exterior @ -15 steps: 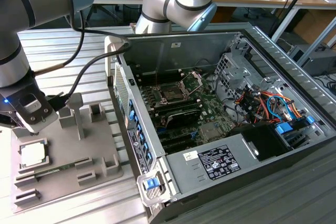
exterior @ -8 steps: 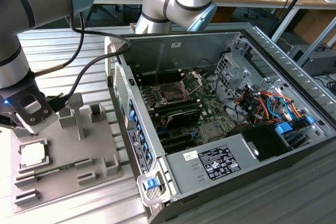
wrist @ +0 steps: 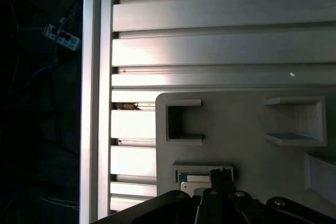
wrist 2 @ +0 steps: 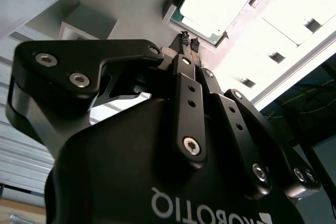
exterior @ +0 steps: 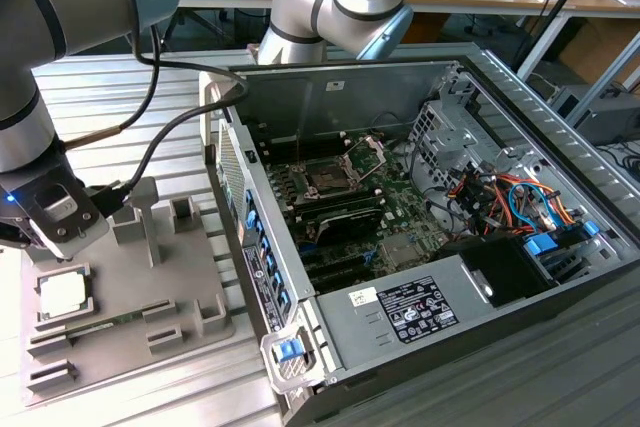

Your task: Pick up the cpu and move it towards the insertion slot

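1. In the exterior view, your pincer (exterior: 48, 237) hangs just above the cpu (exterior: 62, 292). The cpu lies flat in a corner pocket of the grey tray (exterior: 190, 287), at the exterior view's left. The tray's upright posts (exterior: 140, 209) stand close beside the arm. The slatted counter (exterior: 120, 97) behind them is bare. The insertion slot (exterior: 328, 179) sits deep inside the open computer case (exterior: 300, 97), well apart from the cpu. The case's walls ring it, and the way in from above is open. The pincer's own body hides its fingertips here.
2. In the second wrist view, you see the pincer clenched, its tips pressed together on nothing. They point at the rim of the cpu's pocket, and you cannot tell whether they touch it. The picture's edge cuts off part of the cpu, and the pincer's black body covers much of the tray.
3. In the first wrist view, the pincer's tip covers most of the cpu, leaving a pale strip visible. The tray's edge lies on the counter's slats. The counter ends at a straight rail (wrist: 97, 98), with dark floor (wrist: 37, 129) past it.
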`<state>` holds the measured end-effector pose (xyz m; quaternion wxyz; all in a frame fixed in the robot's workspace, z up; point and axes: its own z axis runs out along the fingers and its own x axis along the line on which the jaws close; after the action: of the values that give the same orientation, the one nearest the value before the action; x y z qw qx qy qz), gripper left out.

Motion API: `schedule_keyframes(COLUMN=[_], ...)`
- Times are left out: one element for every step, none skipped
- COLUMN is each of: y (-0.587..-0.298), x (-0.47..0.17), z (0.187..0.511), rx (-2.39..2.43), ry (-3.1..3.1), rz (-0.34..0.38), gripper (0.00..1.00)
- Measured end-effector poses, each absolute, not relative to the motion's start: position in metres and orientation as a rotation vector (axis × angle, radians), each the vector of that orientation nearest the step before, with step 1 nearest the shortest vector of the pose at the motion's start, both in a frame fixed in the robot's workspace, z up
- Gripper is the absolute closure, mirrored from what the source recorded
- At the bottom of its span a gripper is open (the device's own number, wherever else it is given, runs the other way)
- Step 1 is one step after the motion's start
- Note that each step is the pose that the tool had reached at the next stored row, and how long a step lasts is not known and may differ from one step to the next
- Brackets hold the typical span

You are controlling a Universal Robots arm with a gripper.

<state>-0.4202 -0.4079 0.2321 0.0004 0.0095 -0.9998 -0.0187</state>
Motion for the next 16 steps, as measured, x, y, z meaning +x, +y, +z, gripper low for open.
schedule_keyframes(y=[-0.408,-0.4081,-0.4081,-0.4081,-0.4082,-0.4082,-0.4082,-0.4083,-0.4083,-0.4083,-0.4083,-0.4083,-0.4084,-0.4084,-0.4084,-0.4084], x=[-0.4202,-0.4203,-0.4203,-0.4203,-0.4203,-0.4203,-0.4203,-0.4203,-0.4203,-0.4203,-0.4203,-0.4203,-0.4203,-0.4203,-0.4203,-0.4203], z=[0.2319,0.2317,0.2316,0.2312,0.231,0.2308,0.2307,0.2305,0.2302,0.23,0.2299,0.2296,0.2292,0.2291,0.2289,0.2287], rx=[0.03,0.03,0.03,0.03,0.03,0.03,0.03,0.03,0.03,0.03,0.03,0.03,0.03,0.03,0.03,0.03], ry=[-3.14,-3.14,-3.14,-3.14,-3.14,-3.14,-3.14,-3.14,-3.14,-3.14,-3.14,-3.14,-3.14,-3.14,-3.14,-3.14], rz=[-0.059,-0.059,-0.059,-0.059,-0.059,-0.059,-0.059,-0.059,-0.059,-0.059,-0.059,-0.059,-0.059,-0.059,-0.059,-0.059], gripper=[0.89,0.89,0.89,0.89,0.89,0.89,0.89,0.89,0.89,0.89,0.89,0.89,0.89,0.89,0.89,0.89])
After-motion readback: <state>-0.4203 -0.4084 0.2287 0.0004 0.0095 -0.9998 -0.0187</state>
